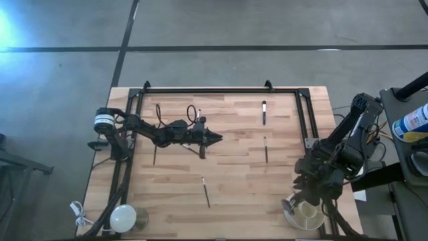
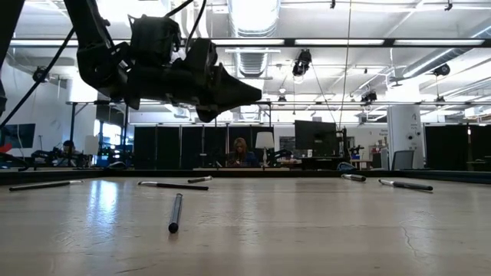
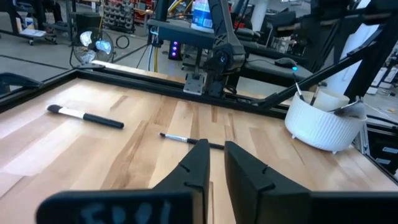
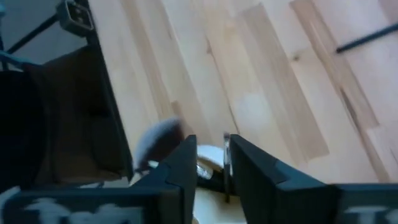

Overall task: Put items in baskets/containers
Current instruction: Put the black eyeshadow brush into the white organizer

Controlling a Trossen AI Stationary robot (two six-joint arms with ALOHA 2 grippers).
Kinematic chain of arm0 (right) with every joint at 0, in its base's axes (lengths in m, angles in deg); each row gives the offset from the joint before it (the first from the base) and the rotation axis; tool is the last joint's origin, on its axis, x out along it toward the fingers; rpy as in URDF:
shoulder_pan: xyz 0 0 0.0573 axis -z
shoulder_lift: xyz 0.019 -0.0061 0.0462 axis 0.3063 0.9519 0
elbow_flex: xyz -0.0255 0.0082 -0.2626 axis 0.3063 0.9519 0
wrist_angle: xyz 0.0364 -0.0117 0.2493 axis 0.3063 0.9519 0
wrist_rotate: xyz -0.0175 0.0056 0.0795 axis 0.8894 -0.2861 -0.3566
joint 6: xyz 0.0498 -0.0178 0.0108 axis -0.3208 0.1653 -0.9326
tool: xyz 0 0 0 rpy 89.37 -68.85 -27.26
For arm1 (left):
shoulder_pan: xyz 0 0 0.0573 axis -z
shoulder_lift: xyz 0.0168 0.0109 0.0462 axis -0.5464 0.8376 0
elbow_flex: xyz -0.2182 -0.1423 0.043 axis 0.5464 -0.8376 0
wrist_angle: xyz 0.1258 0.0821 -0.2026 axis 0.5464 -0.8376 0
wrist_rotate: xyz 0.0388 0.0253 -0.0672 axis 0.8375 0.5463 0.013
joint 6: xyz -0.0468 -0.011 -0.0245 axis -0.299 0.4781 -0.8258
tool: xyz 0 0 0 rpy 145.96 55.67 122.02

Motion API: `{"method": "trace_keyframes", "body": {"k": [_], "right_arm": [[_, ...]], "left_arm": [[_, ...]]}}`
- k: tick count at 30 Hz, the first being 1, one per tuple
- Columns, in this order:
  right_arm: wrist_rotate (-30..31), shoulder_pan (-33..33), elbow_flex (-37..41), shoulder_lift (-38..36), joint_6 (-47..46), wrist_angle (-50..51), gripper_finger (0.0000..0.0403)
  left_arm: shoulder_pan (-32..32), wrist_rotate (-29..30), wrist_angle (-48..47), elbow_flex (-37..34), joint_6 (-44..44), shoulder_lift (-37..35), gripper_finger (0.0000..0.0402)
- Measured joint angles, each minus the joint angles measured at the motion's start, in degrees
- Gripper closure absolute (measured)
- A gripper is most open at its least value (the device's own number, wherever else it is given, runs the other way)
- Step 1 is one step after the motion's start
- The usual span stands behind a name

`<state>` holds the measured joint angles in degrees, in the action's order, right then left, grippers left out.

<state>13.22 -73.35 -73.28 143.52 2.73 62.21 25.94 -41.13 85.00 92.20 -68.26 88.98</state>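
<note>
High view shows the right gripper (image 1: 302, 194) parked right over the round cream tub (image 1: 313, 217) at the near right corner of the bench (image 1: 234, 181). In the right wrist view its fingers (image 4: 186, 168) sit a narrow gap apart with a thin brush handle (image 4: 210, 169) between them, and a fluffy grey brush head (image 4: 158, 138) pokes up just beside. I'd guess it's dropping one in, but whether it's actually pinching the handle I can't tell.

Left gripper (image 1: 212, 138) hangs above the middle of the bench, fingers (image 3: 198, 165) close together with only a slim gap and nothing in them.

What could go wrong: the tub is light plastic with dividers, so a brush let go at a slant could catch a divider, lean out over the rim and tip onto the bench. The fingers could also nudge the tub when pulling out.

Brushes left out: a black-handled one (image 1: 264, 112) with a white band near the far rail, a thin dark one (image 1: 265, 148) below it, another (image 1: 206, 191) nearer the front, plus three (image 1: 154, 155) by the left arm. All thin, round and flat on the wood, so they'll roll easily.
</note>
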Motion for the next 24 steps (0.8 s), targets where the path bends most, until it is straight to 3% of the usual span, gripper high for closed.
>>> {"method": "trace_keyframes", "body": {"k": [7,24], "right_arm": [[-0.4,3.9,1.3,0.0,3.3,-0.2,0.0389],[-8.8,6.2,9.2,0.5,4.9,-9.9,0.0394]], "left_arm": [[0.0,0.0,0.1,0.0,0.2,0.0,0.0389],[0.0,0.0,0.0,-0.5,0.1,0.0,0.0401]]}}
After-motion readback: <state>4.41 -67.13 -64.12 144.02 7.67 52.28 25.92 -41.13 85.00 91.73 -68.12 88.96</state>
